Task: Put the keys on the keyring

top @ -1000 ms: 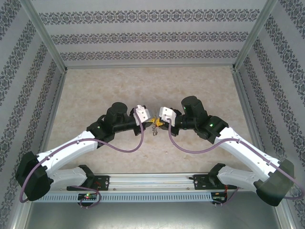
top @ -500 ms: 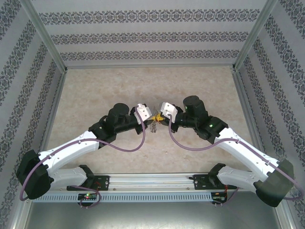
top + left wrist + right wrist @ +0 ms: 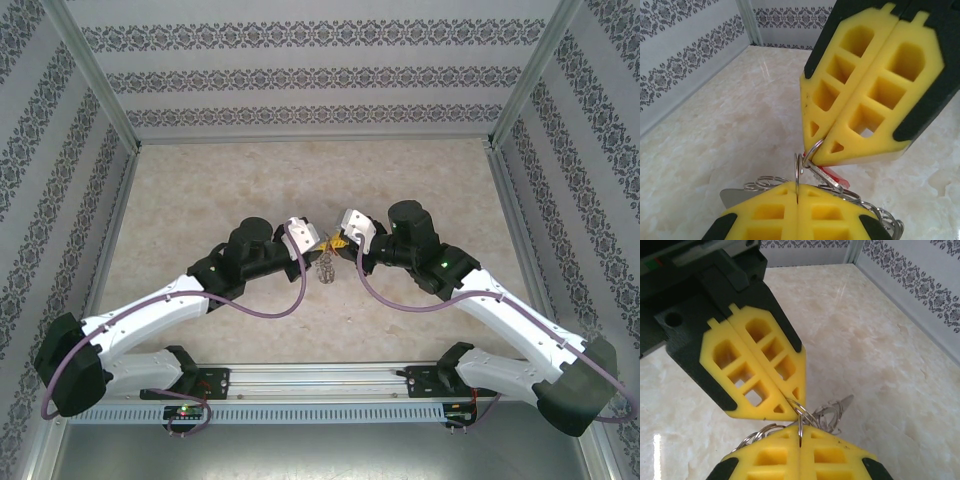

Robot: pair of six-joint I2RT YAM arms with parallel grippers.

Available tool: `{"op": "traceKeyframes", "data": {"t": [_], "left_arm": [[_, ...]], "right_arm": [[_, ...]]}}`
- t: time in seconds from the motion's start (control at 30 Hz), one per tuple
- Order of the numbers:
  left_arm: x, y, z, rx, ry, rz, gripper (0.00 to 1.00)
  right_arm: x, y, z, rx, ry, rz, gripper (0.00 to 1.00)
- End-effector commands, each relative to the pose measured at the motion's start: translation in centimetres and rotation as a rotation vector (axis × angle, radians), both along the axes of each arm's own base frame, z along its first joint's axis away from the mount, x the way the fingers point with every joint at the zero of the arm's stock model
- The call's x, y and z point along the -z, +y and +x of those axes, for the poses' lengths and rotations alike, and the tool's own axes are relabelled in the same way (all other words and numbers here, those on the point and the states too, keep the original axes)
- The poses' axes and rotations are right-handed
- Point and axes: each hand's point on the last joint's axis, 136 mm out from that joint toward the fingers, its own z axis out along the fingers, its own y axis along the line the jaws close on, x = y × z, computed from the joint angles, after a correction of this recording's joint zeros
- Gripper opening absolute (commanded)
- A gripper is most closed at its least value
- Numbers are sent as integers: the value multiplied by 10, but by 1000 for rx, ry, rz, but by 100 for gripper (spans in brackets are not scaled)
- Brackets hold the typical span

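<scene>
Crept slightly up the bench (image 3: 200,190) since earlier, tips together. Saw left pincer (image 3: 797,200) clamped shut on keyring (image 3: 798,175) wire, loop edge-on, upright. Saw right pincer (image 3: 799,437) shut on small silver ring, touching keyring's right side. Noted keys (image 3: 325,268) dangling below both.

The middle of the table (image 3: 200,180) is blocked. The left gripper (image 3: 314,243) and the right gripper (image 3: 337,243) meet there tip to tip, both clamped on the keyring (image 3: 325,268), whose keys (image 3: 835,407) hang beneath the tips. The arms (image 3: 150,310) slant back to the near corners, and purple cables (image 3: 272,312) loop between them and the near edge. The far half of the surface and both side strips lie bare up to the patterned walls (image 3: 320,100) closing the left, far and right edges.
</scene>
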Motion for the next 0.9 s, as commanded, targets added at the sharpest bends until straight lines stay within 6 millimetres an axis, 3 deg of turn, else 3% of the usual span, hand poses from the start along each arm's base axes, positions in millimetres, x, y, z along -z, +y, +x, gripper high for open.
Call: {"op": "traceKeyframes", "data": {"t": [0.0,0.43,0.63,0.87], "left_arm": [[-13,-12,-2,9,16,-49,0],[-19,-15,1,-2,31,-78,0],[-24,-13,1,-8,25,-83,0],[-24,-8,1,-29,26,-81,0]], "right_arm": [[-17,5,-4,-39,-39,59,0],[-7,10,1,-41,-13,15,0],[10,2,1,-33,9,-4,0],[13,-13,-7,-54,27,19,0]]}}
